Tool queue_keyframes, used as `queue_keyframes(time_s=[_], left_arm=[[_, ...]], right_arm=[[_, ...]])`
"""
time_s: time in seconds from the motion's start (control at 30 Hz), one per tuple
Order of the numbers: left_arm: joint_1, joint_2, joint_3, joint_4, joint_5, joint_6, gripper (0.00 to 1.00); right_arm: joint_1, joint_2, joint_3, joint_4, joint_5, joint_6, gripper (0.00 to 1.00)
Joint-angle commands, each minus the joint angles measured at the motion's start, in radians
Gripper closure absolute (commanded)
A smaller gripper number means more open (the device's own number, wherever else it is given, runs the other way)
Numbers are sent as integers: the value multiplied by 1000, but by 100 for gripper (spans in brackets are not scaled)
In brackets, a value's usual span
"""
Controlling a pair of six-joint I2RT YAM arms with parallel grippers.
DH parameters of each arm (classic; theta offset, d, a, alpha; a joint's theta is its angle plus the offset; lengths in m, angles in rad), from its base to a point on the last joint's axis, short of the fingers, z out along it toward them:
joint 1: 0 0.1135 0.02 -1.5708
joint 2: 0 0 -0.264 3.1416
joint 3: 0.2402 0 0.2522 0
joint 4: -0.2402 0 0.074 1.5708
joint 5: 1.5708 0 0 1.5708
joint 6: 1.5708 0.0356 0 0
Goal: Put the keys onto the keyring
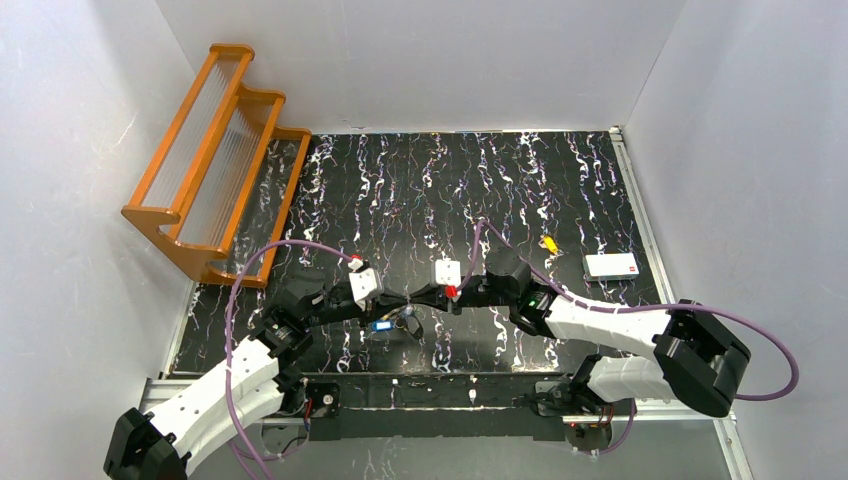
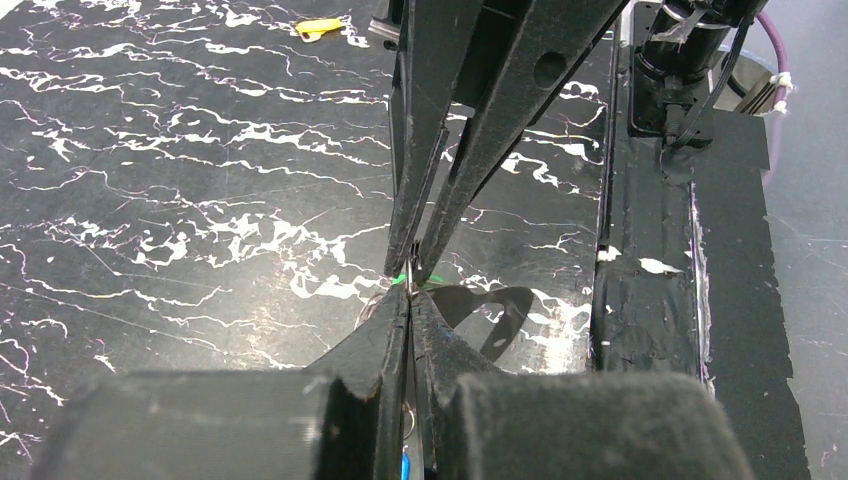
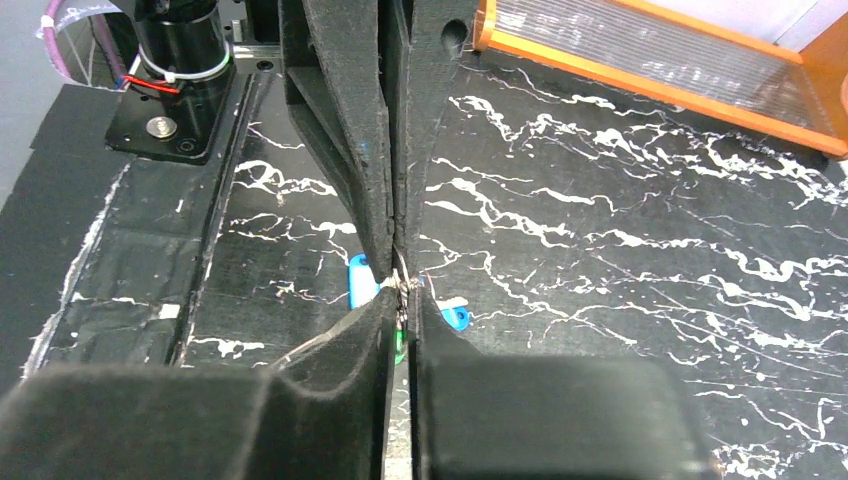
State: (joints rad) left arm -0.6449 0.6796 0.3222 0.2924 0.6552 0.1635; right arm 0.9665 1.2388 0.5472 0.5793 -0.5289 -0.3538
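We log the left gripper [image 2: 409, 300] fully closed, pinching the keyring [image 1: 407, 320]; blue key [image 3: 360, 281] hangs below. The right gripper [image 3: 400, 305] meets it tip to tip, nearly closed on the green key [image 2: 404, 279].

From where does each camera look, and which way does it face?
Top external: above and behind, looking down on the table; left arm and right arm show.
Left wrist: on its arm, facing the right gripper; own fingers below.
Right wrist: on its arm, facing the left gripper and orange rack; own fingers below.
Both wrist views share the green key between the meeting tips.
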Motion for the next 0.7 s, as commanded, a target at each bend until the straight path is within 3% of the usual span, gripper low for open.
queue_keyframes(time_s=[0.0,0.13,0.23,0.3,0.47,0.67], left_arm=[[-6,-12,-2,36,22,3,100],[-7,-16,-2,36,21,2,100],[-7,-25,-1,36,28,16,100],[-8,-33,2,36,27,19,93],[-8,-76,4,-1,5,50,78],[-9,-108,28,-111,-37,108,75]], right_arm=[[-12,5,17,38,-24,-15,90],[-17,3,24,23,-31,-16,98],[-17,-7,41,-19,-37,-32,99],[-15,-11,63,-68,-33,-47,99],[-16,18,203,-346,-36,-109,99],[-15,119,404,-688,-37,-143,99]])
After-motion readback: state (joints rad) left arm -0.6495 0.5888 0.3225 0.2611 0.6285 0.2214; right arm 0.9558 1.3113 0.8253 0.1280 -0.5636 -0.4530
